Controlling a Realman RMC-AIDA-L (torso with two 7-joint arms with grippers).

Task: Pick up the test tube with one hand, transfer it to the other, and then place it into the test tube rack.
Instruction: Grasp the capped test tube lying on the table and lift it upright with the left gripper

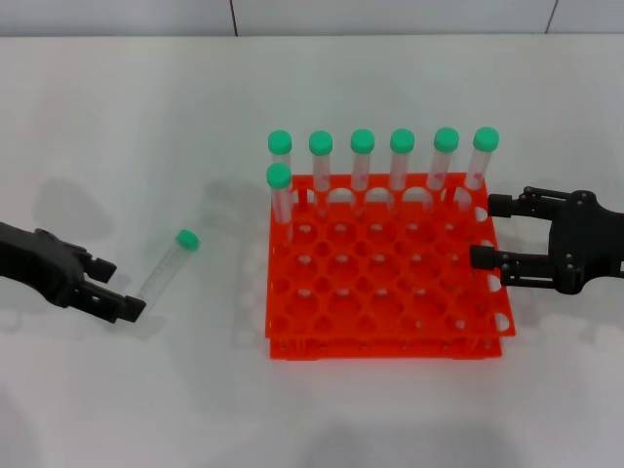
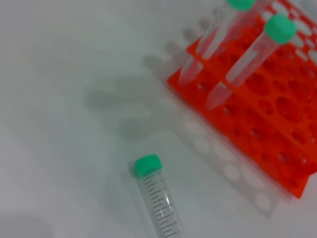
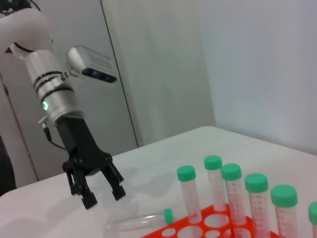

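The test tube [image 1: 166,267] lies flat on the white table left of the rack, green cap pointing toward the back right. It also shows in the left wrist view [image 2: 157,201] and the right wrist view [image 3: 138,221]. My left gripper [image 1: 119,290], on the green-lit arm, is open at the tube's bottom end; in the right wrist view this gripper [image 3: 104,198] hovers just above the tube without touching it. The orange-red test tube rack [image 1: 385,292] stands at the centre. My right gripper [image 1: 485,231] is open and empty at the rack's right edge.
Several green-capped tubes [image 1: 402,161] stand in the rack's back row, and one more [image 1: 280,195] in the second row at the left. The rack's other holes are empty. The rack corner [image 2: 277,148] is close to the lying tube.
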